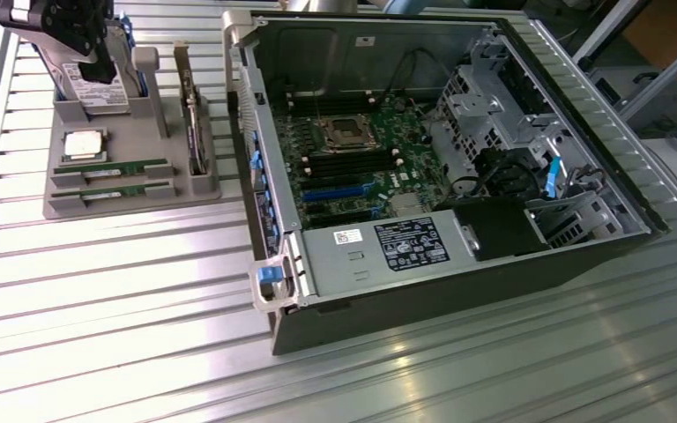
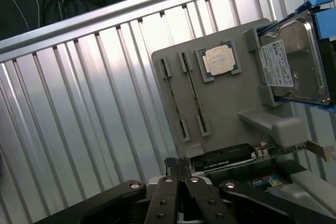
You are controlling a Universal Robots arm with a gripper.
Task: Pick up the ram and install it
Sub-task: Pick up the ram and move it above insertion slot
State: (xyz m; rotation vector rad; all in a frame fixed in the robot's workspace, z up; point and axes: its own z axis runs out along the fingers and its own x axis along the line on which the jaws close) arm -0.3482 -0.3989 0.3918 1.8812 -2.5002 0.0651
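Two ram sticks lie edge-up in slots of a grey holder tray (image 1: 68,207): one ram stick (image 1: 112,167) behind the other (image 1: 112,188). In the wrist view they are thin strips, one ram stick (image 2: 173,100) beside the second (image 2: 193,93). My gripper (image 1: 94,66) hangs above the back of the tray, over the hard drive (image 1: 92,88), well away from the sticks. Its fingers (image 2: 170,167) are pressed together, shut, with nothing between them. The open computer case (image 1: 433,159) shows the motherboard with black memory slots (image 1: 345,165).
The tray also holds a silver processor chip (image 1: 84,144), the blue-framed hard drive (image 2: 294,61) and a green card (image 1: 197,132) standing on edge. The case stands at the exterior view's right of the tray on a ribbed metal table (image 1: 115,300). A power supply (image 1: 391,247) fills the case's near end.
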